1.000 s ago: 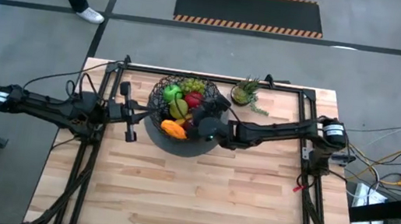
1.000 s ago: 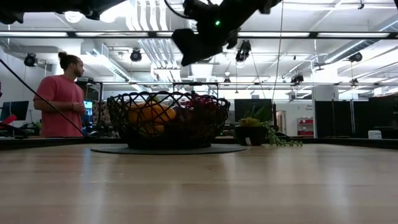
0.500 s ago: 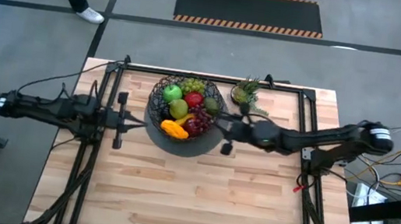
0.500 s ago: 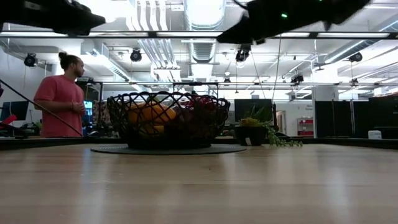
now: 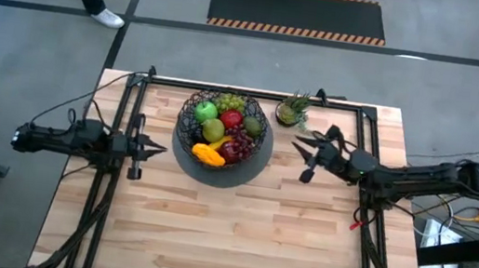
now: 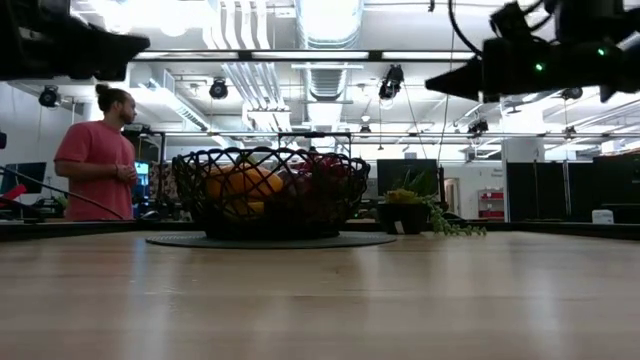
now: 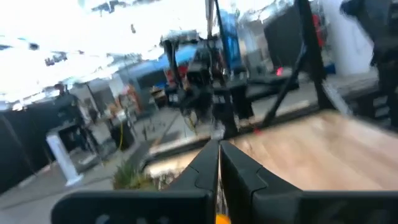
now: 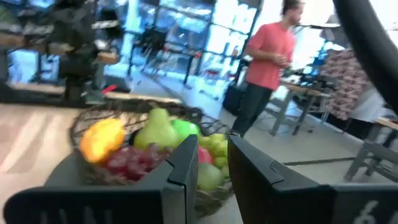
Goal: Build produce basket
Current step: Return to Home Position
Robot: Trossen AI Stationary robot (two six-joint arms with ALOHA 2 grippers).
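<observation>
High cam: overhead, far, straight down on the whole table (image 5: 234, 237). Low cam: table-top height at 6 o'clock, facing 12. My right wrist cam faces 9, near the basket (image 8: 78, 127); left faces 3. High, low and right wrist share the basket.

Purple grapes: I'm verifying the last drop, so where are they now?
In the high view, the purple grapes lie inside the basket, in its right half, between the green avocado and the dark red fruit.
</observation>
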